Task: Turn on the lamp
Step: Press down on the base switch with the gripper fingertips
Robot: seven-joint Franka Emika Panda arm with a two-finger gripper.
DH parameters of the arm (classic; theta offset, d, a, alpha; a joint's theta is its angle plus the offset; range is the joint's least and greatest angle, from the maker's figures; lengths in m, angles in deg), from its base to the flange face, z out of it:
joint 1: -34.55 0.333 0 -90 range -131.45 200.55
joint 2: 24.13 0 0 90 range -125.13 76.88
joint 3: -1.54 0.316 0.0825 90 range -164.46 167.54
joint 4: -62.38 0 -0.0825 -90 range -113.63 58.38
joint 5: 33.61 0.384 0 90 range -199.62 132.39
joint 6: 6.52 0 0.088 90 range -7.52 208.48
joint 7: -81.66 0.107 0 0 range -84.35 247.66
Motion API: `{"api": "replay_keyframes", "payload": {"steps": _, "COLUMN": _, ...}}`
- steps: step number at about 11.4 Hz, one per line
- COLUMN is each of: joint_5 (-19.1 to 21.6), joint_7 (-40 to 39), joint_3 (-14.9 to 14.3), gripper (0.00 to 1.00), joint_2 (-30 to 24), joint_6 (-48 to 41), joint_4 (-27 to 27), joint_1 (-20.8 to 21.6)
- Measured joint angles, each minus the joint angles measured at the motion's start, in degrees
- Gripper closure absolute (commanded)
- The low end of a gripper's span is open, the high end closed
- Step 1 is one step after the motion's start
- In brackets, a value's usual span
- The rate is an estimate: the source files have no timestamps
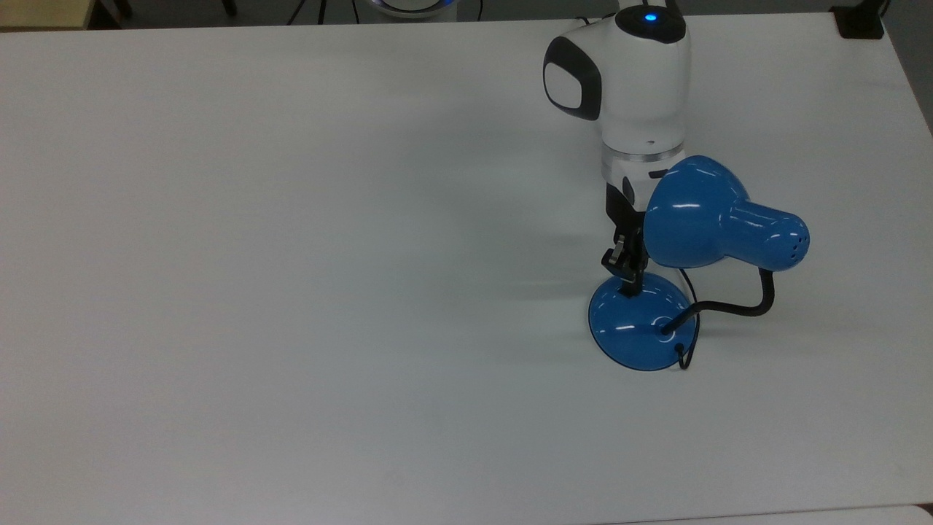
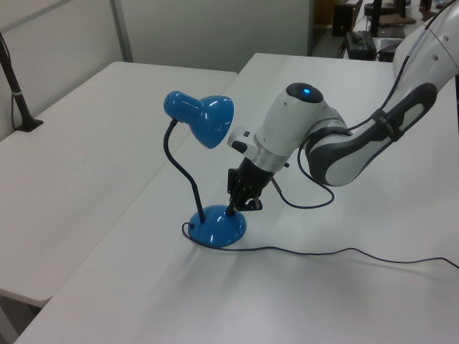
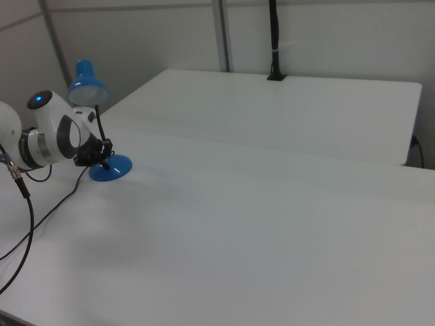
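Here the robot's black two-finger gripper (image 1: 627, 281) points down with its fingertips pressed onto the upper edge of the lamp's round domed base (image 1: 635, 328), at about twelve o'clock on the base in the top view. The fingers appear drawn close together with nothing between them. In the left view the gripper (image 2: 233, 208) meets the base (image 2: 217, 229) at roughly two o'clock on it.

Behind the gripper, the white wrist of the Panda arm (image 1: 641, 80) rises toward twelve o'clock in the top view, with a small blue light glowing on its top.

The blue desk lamp (image 2: 197, 122) stands upright on a white table (image 1: 291, 255), toward the three o'clock side of the table in the top view. A black gooseneck (image 2: 183, 172) (curved like a shallow S in the left view) climbs from the base to the bell-shaped shade (image 1: 692, 213). In the top view the shade partly covers the wrist, its wide mouth turned toward nine o'clock. No glow can be seen from the shade.

A thin black cord (image 2: 344, 252) leaves the base and trails across the table toward three o'clock in the left view.

In the right view the lamp (image 3: 87, 85) sits near nine o'clock, beside the arm (image 3: 47, 139).
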Motion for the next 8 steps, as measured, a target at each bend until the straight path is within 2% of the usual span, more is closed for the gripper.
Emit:
{"api": "replay_keyframes", "payload": {"steps": 2, "joint_5": -3.01, "joint_7": 0.00, "joint_3": 0.02, "gripper": 1.00, "joint_2": 0.07, "joint_6": 0.00, "joint_4": 0.07, "joint_1": 0.08}}
{"api": "replay_keyframes", "payload": {"steps": 8, "joint_5": -3.50, "joint_7": 0.09, "joint_3": 0.03, "gripper": 1.00, "joint_2": 0.85, "joint_6": 0.00, "joint_4": 1.18, "joint_1": 0.07}}
